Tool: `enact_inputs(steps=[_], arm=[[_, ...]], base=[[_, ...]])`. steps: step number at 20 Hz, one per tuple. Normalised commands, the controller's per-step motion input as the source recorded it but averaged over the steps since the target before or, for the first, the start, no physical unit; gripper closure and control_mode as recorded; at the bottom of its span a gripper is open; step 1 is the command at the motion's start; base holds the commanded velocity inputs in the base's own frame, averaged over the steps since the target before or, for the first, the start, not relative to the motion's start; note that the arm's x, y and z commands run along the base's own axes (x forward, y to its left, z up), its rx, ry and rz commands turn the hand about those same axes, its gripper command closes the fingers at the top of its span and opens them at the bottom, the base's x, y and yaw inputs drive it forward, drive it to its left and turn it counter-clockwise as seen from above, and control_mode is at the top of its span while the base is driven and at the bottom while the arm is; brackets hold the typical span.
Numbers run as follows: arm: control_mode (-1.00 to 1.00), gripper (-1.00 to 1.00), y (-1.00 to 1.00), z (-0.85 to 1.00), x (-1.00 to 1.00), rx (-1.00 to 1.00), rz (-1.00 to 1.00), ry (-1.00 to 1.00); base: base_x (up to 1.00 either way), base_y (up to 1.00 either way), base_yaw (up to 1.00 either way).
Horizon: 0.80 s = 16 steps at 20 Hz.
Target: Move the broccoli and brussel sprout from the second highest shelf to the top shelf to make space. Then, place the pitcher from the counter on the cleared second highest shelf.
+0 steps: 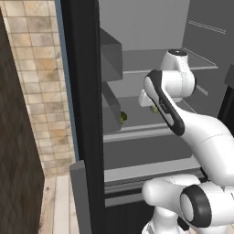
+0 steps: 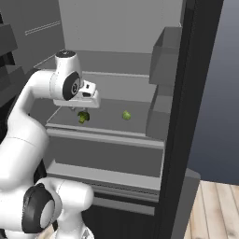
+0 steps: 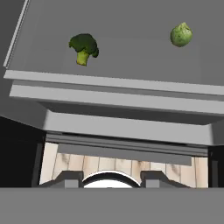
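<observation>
The dark lumpy broccoli (image 3: 83, 47) and the lighter, smooth brussel sprout (image 3: 181, 35) lie apart on the second highest shelf (image 3: 113, 84) of the open fridge. From the right base view, the broccoli (image 2: 83, 116) is on the left and the brussel sprout (image 2: 126, 115) towards the right. My gripper (image 2: 77, 108) hangs just above and in front of the shelf's front rim (image 2: 102, 133), nearest the broccoli. Its fingertips (image 3: 70, 178) stand apart with nothing between them. The top shelf (image 2: 112, 74) above is bare. The pitcher and the counter are out of view.
Grey door bins (image 2: 164, 56) hang on the fridge door to the right of the shelves, and others (image 1: 111, 57) on the left side. A black door edge (image 1: 84, 91) stands at the left. Lower shelves (image 2: 102, 175) and wooden floor (image 3: 118, 164) lie below.
</observation>
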Motion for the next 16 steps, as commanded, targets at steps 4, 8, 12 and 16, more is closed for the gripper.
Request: enact_inputs(steps=[4, 8, 12, 16], arm=[[-1.00, -1.00, -0.03, -0.12, -0.12, 0.00, 0.00, -0.04], [-1.00, -1.00, -0.20, -0.54, -0.43, 0.00, -0.01, -0.20], [-1.00, -1.00, -0.34, -0.61, -0.15, 0.01, -0.05, -0.25], [-1.00, -1.00, -0.40, -0.42, 0.05, 0.01, -0.02, -0.15]], base=[[0.00, 0.00, 0.00], [0.00, 0.00, 0.00], [0.00, 0.00, 0.00], [0.00, 0.00, 0.00]])
